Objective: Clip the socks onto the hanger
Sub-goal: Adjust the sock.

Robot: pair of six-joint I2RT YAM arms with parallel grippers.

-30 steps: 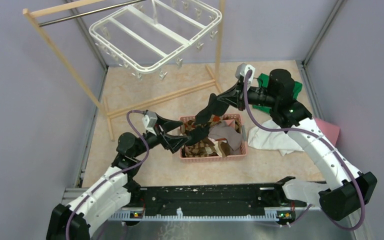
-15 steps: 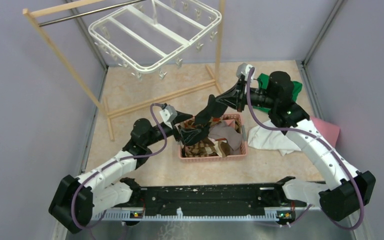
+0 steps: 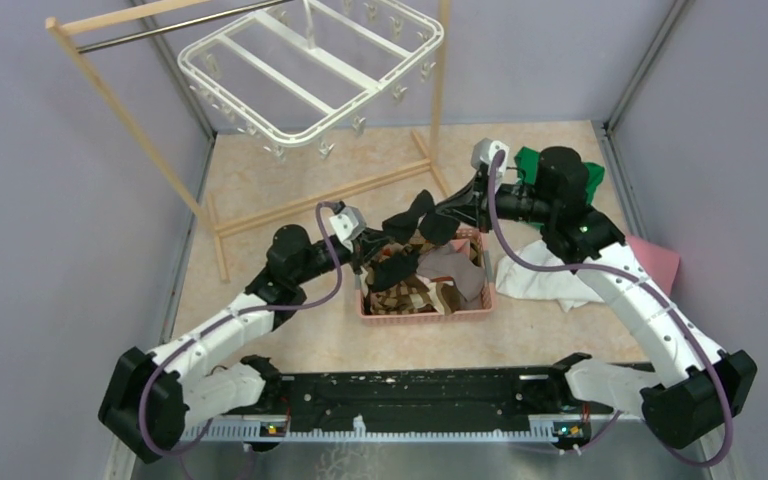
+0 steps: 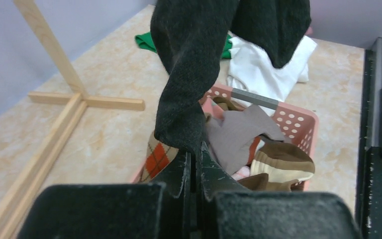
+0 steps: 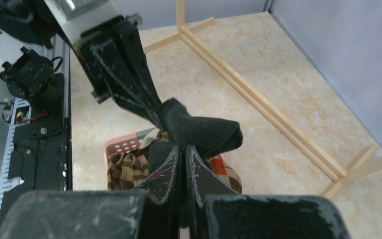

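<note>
The black sock (image 3: 412, 222) hangs in the air, stretched between my two grippers. The left gripper (image 3: 370, 249) has its fingers pressed together on one end of it; in the left wrist view that end sits right at the fingertips (image 4: 185, 158) and the rest of the sock (image 4: 189, 74) rises up and away from them. The right gripper (image 3: 442, 216) is likewise clamped on the other part: from its wrist camera the fabric (image 5: 204, 132) bunches just beyond the closed fingertips (image 5: 173, 158), with the left fingers gripping it from the far side.

Directly below both sets of fingers is the pink basket (image 3: 425, 313), holding the remaining socks: an argyle one (image 4: 159, 157) just under the left fingertips, a grey-brown one (image 4: 238, 134) past them, and a striped cuff (image 4: 281, 167) to their right.

The hanger (image 3: 300, 142) is well beyond both grippers, tilted, up on the wooden rack (image 3: 130, 120). A white cloth (image 3: 545, 275) lies beside the basket under the right arm, with a green cloth (image 3: 525, 160) behind that gripper's wrist.
</note>
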